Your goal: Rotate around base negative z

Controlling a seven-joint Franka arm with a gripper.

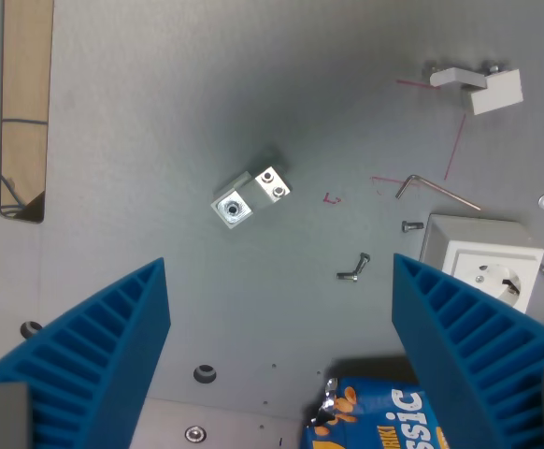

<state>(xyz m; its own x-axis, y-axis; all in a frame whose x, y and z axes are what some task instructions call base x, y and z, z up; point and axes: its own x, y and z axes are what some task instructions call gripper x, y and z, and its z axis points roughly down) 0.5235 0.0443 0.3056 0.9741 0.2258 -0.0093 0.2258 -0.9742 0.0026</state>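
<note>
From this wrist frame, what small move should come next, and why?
Probably a small turn about the vertical axis in the negative direction, keeping height. The gripper hangs open and empty above the grey table, its blue fingers clear of the metal bracket block and the white socket, so turning looks unobstructed.

A flat grey table (160, 112) fills the view. The light on it is soft. A long wooden strip (24, 103) runs down the wrist view's left edge. Thin red lines (454, 150) mark the table.
</note>
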